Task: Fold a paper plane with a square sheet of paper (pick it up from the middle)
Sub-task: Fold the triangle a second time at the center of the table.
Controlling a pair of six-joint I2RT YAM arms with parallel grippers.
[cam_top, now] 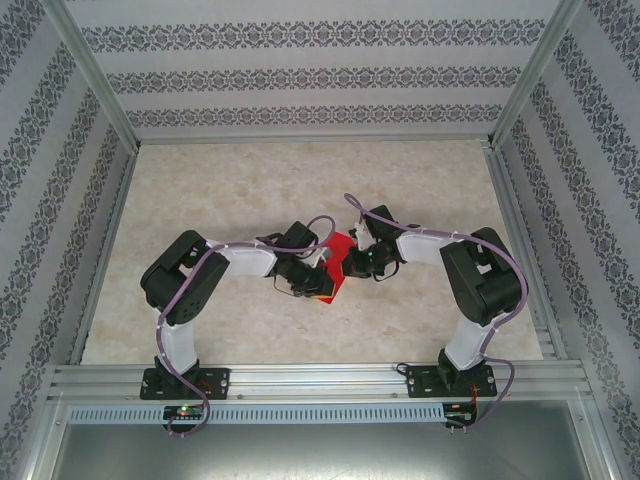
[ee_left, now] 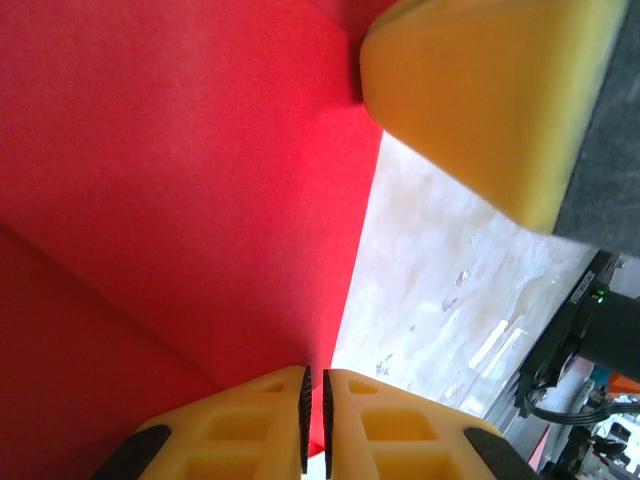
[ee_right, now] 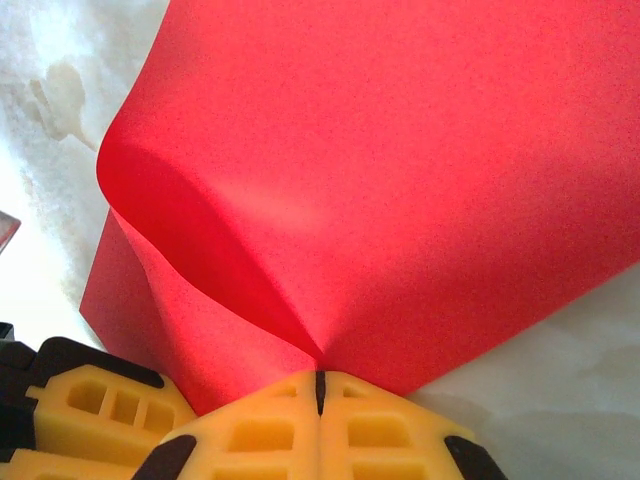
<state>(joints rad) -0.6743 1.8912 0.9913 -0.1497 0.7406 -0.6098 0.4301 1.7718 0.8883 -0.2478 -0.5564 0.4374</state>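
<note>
The square sheet of paper [cam_top: 343,247] is bright red and lies between my two grippers on the middle of the table. My left gripper [cam_top: 314,272] is slightly open at one edge; in the left wrist view its jaws [ee_left: 316,378] are at the paper [ee_left: 180,170], which shows a crease at the lower left. My right gripper [cam_top: 352,262] is shut on the opposite side. In the right wrist view its jaws [ee_right: 320,380] clamp the paper [ee_right: 400,180], which bulges into a rounded fold at the left. One yellow finger of the right gripper [ee_left: 480,90] presses against the sheet.
The marble-patterned table [cam_top: 300,190] lies beneath, bounded by patterned walls and an aluminium rail [cam_top: 320,380] at the near edge. The left gripper's yellow fingers [ee_right: 95,410] sit close to the right jaws. Dark arm hardware [ee_left: 600,330] stands to the right.
</note>
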